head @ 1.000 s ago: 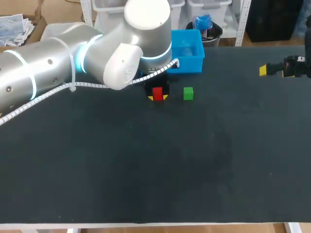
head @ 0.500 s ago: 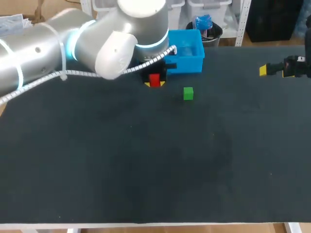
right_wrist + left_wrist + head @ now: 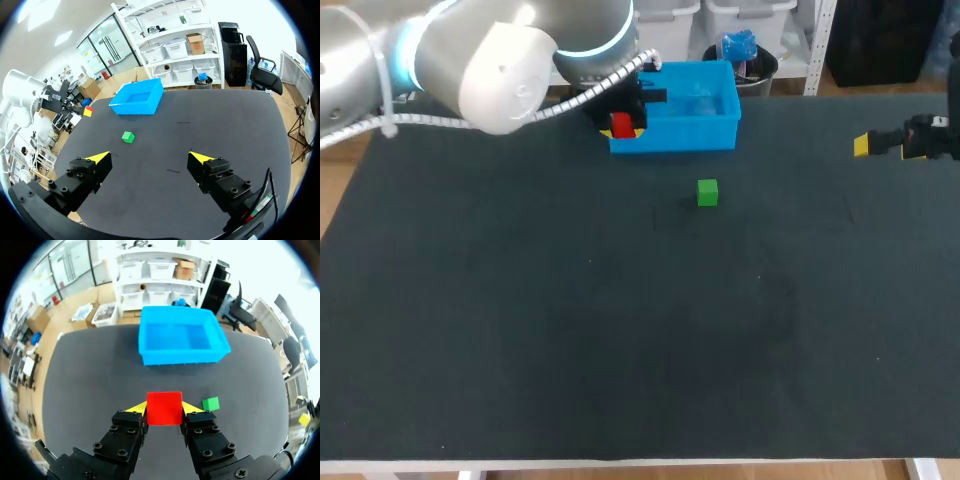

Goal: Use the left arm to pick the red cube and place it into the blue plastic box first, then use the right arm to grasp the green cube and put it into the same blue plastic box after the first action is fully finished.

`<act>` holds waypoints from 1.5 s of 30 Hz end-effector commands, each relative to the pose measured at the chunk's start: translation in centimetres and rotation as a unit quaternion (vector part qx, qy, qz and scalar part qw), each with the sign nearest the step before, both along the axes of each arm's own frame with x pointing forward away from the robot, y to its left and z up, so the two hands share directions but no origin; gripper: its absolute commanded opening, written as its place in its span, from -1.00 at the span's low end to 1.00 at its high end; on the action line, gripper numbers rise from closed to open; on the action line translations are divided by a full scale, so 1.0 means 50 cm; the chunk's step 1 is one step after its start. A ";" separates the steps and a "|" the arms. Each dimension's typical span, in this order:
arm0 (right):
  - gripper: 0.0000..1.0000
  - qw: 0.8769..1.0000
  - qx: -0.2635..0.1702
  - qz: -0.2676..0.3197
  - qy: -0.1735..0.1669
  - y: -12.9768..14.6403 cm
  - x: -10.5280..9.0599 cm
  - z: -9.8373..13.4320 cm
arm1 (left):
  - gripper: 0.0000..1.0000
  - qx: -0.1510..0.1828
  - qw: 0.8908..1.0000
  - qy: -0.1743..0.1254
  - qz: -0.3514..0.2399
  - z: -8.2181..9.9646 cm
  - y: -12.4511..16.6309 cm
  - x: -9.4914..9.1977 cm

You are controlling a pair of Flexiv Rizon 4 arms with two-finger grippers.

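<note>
Left tool [image 3: 164, 409] clamped on red cube [image 3: 164, 408], one yellow tip on each side; the cube sits square between the fingers and has no long axis. Cube held clear of the worktop [image 3: 620, 330], beside the left end of the blue plastic box [image 3: 720, 130], not inside it; only the box's bare blue floor shows. Green cube [image 3: 707, 192] on the worktop, unmoved. Right tool [image 3: 150, 159] wide open, holding nothing. One second ago the red cube sat low beside the green cube; it has since been raised toward the box.
</note>
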State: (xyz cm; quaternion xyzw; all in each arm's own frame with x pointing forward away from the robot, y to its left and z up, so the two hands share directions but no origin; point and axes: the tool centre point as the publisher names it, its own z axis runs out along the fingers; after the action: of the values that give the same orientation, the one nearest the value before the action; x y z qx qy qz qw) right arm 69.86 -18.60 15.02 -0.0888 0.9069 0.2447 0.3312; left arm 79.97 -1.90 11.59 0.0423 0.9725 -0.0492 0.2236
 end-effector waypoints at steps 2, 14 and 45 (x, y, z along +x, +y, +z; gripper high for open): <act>1.00 1.000 -0.001 -0.001 0.000 0.001 0.001 0.000 | -1.00 -0.010 0.999 -0.005 -0.049 0.013 0.014 0.001; 1.00 1.000 -0.001 -0.001 0.000 0.001 0.001 0.000 | -1.00 -0.015 0.990 -0.039 -0.135 0.041 0.037 0.042; 1.00 1.000 -0.001 -0.001 0.000 0.001 0.001 0.000 | -1.00 -0.033 0.982 -0.081 -0.167 -0.017 -0.064 0.268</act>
State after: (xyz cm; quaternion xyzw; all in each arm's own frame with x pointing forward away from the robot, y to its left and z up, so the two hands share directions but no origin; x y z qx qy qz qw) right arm 69.86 -18.60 15.01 -0.0888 0.9069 0.2447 0.3312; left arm 89.98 -3.67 11.77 0.1974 0.9258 -0.1128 0.3019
